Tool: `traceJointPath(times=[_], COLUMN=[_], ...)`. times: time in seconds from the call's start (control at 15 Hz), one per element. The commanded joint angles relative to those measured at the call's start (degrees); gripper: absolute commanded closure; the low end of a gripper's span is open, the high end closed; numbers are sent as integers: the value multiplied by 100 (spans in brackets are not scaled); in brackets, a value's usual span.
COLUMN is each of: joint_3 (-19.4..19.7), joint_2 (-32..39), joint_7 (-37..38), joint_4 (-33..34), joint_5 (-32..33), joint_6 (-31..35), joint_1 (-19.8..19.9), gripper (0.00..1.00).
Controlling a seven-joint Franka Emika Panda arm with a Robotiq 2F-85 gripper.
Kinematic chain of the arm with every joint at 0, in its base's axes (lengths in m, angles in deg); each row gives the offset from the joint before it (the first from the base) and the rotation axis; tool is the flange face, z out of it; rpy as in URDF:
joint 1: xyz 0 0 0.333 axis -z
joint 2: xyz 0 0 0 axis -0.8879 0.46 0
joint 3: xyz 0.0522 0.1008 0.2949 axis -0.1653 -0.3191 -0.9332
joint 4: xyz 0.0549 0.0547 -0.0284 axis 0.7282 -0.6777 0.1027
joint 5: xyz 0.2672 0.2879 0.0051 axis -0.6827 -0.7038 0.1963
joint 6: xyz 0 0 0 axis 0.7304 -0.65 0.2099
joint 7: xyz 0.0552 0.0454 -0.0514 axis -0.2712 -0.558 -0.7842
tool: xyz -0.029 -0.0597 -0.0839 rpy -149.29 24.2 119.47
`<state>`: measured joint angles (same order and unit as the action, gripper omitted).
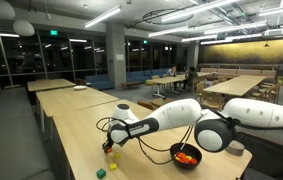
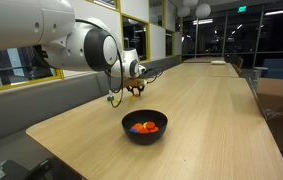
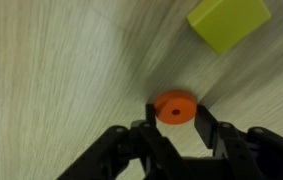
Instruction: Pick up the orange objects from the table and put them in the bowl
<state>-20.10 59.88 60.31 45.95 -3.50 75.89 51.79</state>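
My gripper (image 3: 174,125) is closing on a small orange disc (image 3: 173,108) with a centre hole, resting on the pale wood table (image 3: 51,70). A yellow-green block (image 3: 228,22) lies beyond it. In both exterior views the gripper (image 1: 109,146) (image 2: 133,89) is low over the table (image 1: 76,150) (image 2: 211,110), some way from the black bowl (image 1: 174,152) (image 2: 127,124). The bowl holds orange pieces (image 1: 187,157) (image 2: 146,127).
A small yellow piece (image 1: 112,157) and a small green piece (image 1: 100,171) lie on the table by the gripper. A grey round container (image 1: 236,147) stands past the bowl. Pale wood tables with chairs stand behind. The table edge runs near the bowl (image 2: 91,150).
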Motion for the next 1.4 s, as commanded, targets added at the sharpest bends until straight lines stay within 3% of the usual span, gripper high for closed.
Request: traceJointPath(times=[0.0,0.27,0.8,1.33], joint_3=[-59,-15,377,1383], joint_2=[193,167,-432,-1418], joint_7=[-152,-72,324,1467], joint_4=[336,333,237,-190], joint_5=[-20,-10,115,350], joint_6=[4,-64,-637,-2775], joint_1=[21,8,2,-42], gripper=[82,77,79,77])
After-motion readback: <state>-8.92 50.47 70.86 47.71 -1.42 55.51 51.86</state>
